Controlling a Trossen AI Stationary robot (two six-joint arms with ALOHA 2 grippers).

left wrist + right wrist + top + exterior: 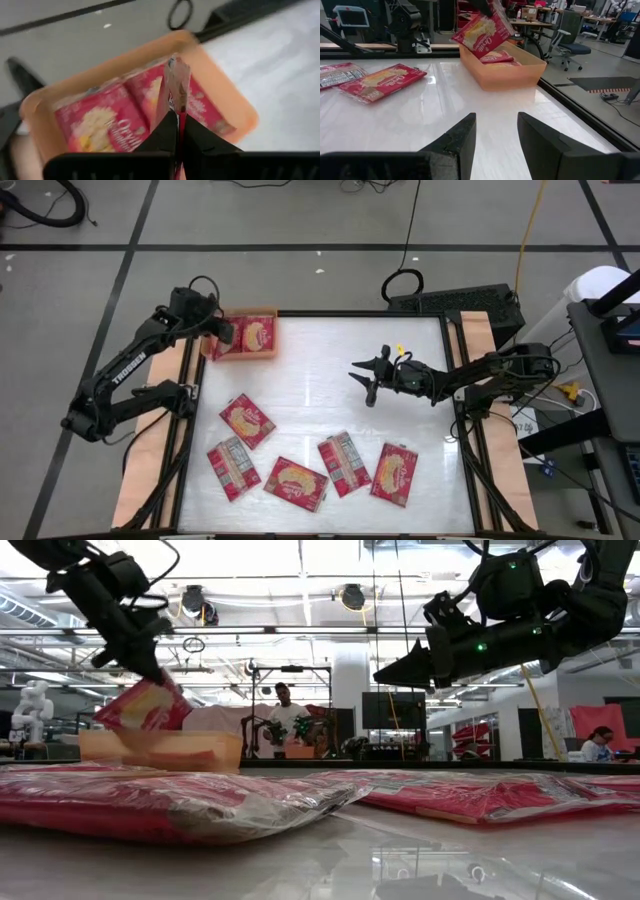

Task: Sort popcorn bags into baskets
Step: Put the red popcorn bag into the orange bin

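Note:
My left gripper (217, 331) is over the left part of the orange tray (275, 332) at the table's far left, shut on a red popcorn bag (482, 27). That bag hangs tilted above the tray, where two more red bags (107, 117) lie flat. My right gripper (366, 376) hovers open above the middle of the table and touches nothing. Several other red bags lie flat along the near part of the table, among them a bag (247, 420) on the left and a bag (393, 474) on the right. My left gripper pinches the bag between its two fingers at one edge (178, 102), which shows edge-on in the left wrist view. The fingers come from above. The bag hangs tilted below them (145, 705) over the tray; whether its lower end touches the bags inside I cannot tell.
Light wooden boards (492, 380) flank the table on both sides. A dark box and cables (455, 300) sit beyond the far edge. Bare white tabletop (330, 360) lies between the tray and my right gripper. People and workstations show in the room behind (285, 700).

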